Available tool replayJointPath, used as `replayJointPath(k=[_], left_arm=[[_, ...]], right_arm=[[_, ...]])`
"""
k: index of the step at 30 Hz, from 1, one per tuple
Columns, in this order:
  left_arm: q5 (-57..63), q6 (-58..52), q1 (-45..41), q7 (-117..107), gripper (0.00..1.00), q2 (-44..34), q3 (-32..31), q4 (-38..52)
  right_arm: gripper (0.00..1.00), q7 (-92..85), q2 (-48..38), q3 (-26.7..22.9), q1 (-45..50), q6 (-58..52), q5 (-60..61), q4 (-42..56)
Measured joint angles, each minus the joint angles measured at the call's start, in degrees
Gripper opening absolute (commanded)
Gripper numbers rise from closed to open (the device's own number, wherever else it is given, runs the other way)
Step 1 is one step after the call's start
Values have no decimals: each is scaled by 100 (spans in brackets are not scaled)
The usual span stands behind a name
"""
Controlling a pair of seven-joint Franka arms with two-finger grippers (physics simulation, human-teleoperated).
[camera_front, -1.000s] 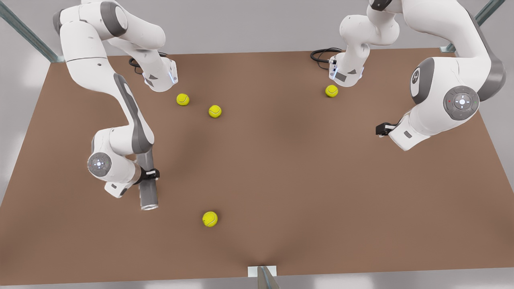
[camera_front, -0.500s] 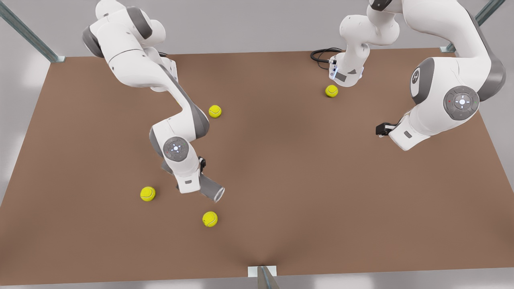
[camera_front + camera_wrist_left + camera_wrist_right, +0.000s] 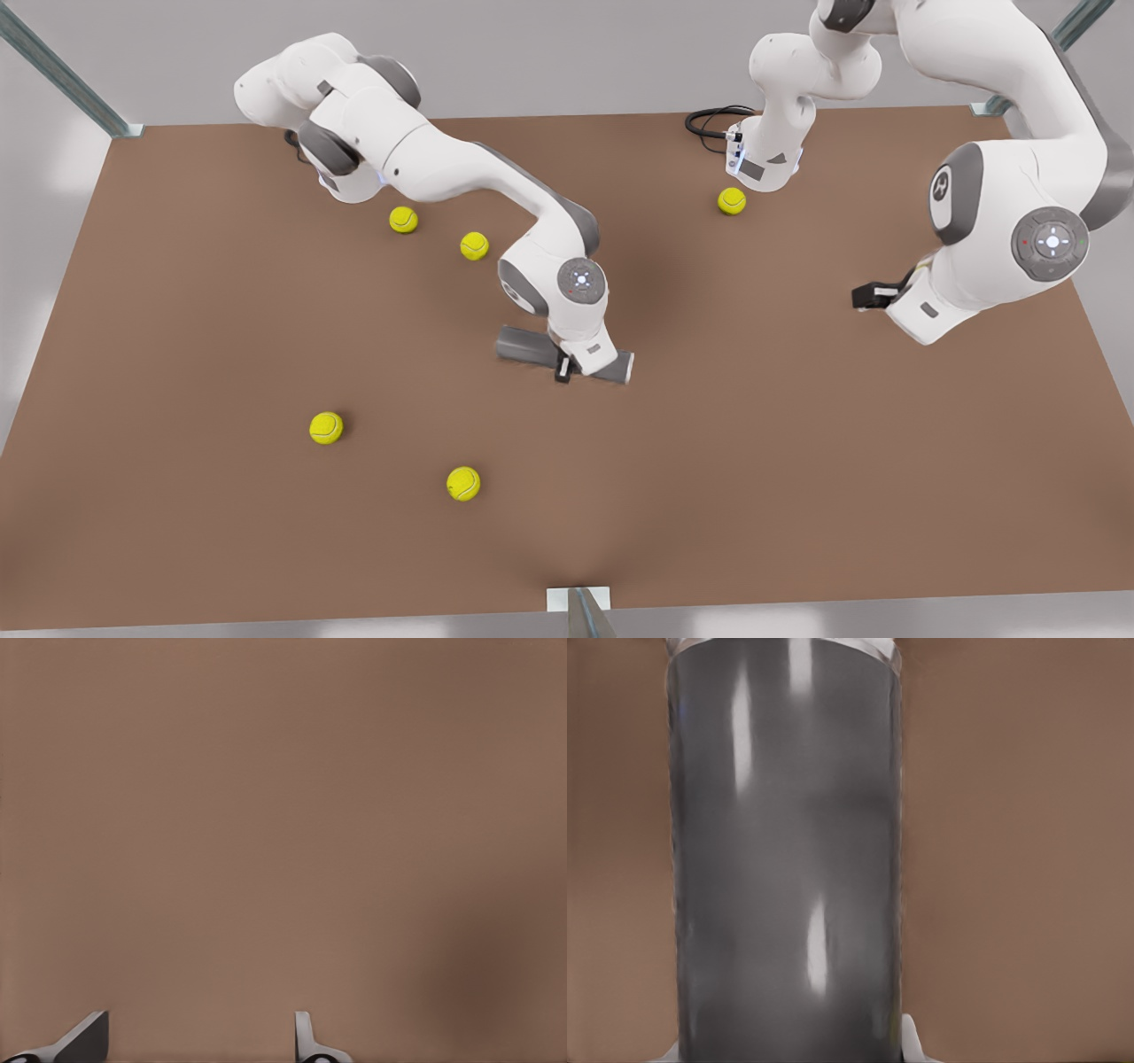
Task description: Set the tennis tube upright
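while the right gripper [image 3: 564,365] clamps the tennis tube [image 3: 524,346] around its middle, the tube lies nearly level near the centre of the brown table [image 3: 797,461], tilted only slightly, with its silvery rim end toward the front view's right. in the right wrist view the tennis tube [image 3: 787,859] runs lengthwise as a glossy grey cylinder with pale highlights, its bright rim at the far end, and a light fingertip [image 3: 911,1041] presses against its side. whether the tube touches the table or is held just above it cannot be told.

the left gripper [image 3: 868,296] hangs over bare table toward the front view's right, well apart from the tube. in the left wrist view the left gripper [image 3: 199,1041] has its two fingertips spread apart with nothing between them, brown table beyond.

five yellow-green tennis balls lie scattered: two [image 3: 403,219] [image 3: 474,245] close together near the base of the arm on the front view's left, one [image 3: 732,201] just beside the other arm's base, and two [image 3: 326,428] [image 3: 463,484] nearer the camera, toward the front view's left of the tube. a black cable [image 3: 709,121] loops at the far table edge.
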Motion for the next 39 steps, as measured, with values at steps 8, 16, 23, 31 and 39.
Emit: replayJointPath(k=[8, 16, 23, 31, 39], left_arm=[[3, -13, -16, -9, 100, 26, 0, 0], [-8, -30, -15, -9, 100, 34, 105, -9], [-447, -266, -30, -22, 100, 234, 103, -2], [-3900, 872, 399, 1267, 100, 1364, -46, -1539], [-6159, 1616, 397, 2977, 100, 2509, -602, -1539]], right_arm=[[100, 282, 567, -3, 516, 70, 176, 533], [100, 282, 567, -3, 516, 79, 194, 533], [100, 1795, -400, -19, -99, -1091, 670, 472], [100, 2777, -4008, -286, -4548, -1461, 809, -3053], [100, 2817, -3951, -285, -4468, -1626, 265, -2661]])
